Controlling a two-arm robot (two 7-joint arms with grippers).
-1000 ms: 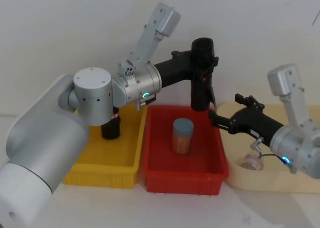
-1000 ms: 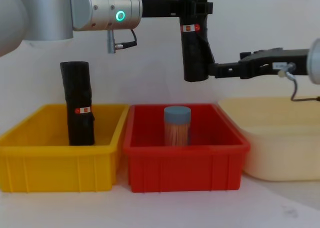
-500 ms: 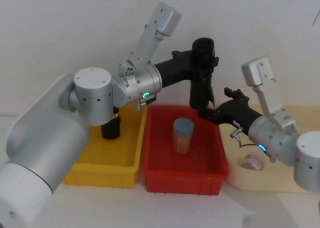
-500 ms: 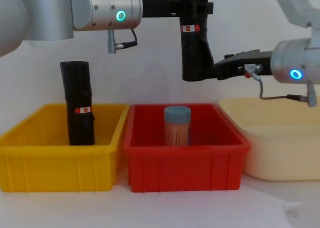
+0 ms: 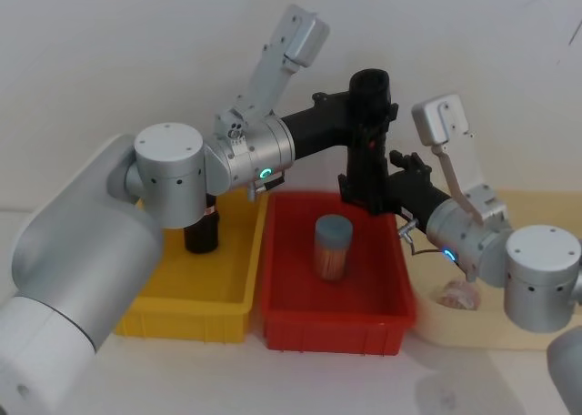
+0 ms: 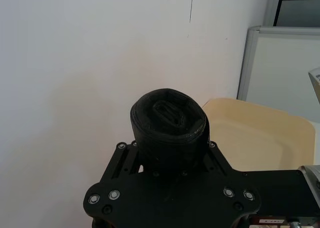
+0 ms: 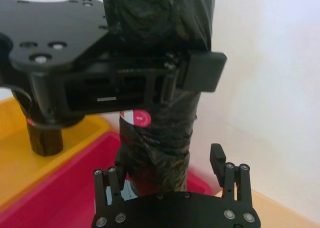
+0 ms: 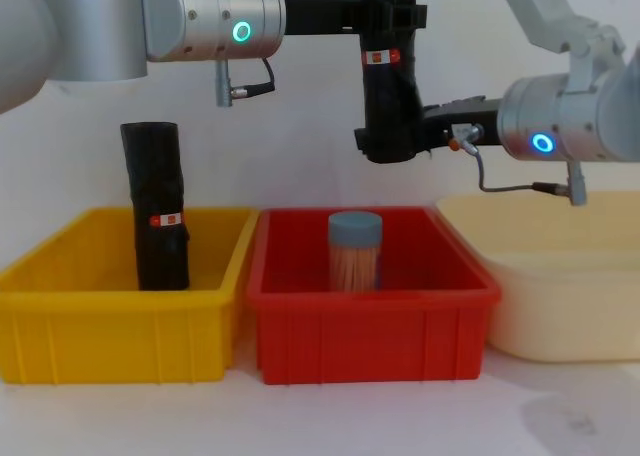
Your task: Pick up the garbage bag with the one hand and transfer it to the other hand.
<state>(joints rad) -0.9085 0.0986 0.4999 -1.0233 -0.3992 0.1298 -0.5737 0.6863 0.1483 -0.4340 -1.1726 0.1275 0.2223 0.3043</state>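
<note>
Since a second ago the right gripper (image 8: 375, 141) has slid in from 3 o'clock, its spread fingers (image 7: 227, 172) now flanking the lower end of the garbage bag roll (image 8: 388, 76). Left gripper (image 5: 371, 124) grips the roll's upper part, upright above the red bin (image 8: 372, 326).

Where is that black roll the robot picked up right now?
The garbage bag hangs upright above the red bin, clamped in the left gripper, with the right gripper around its lower end.
</note>
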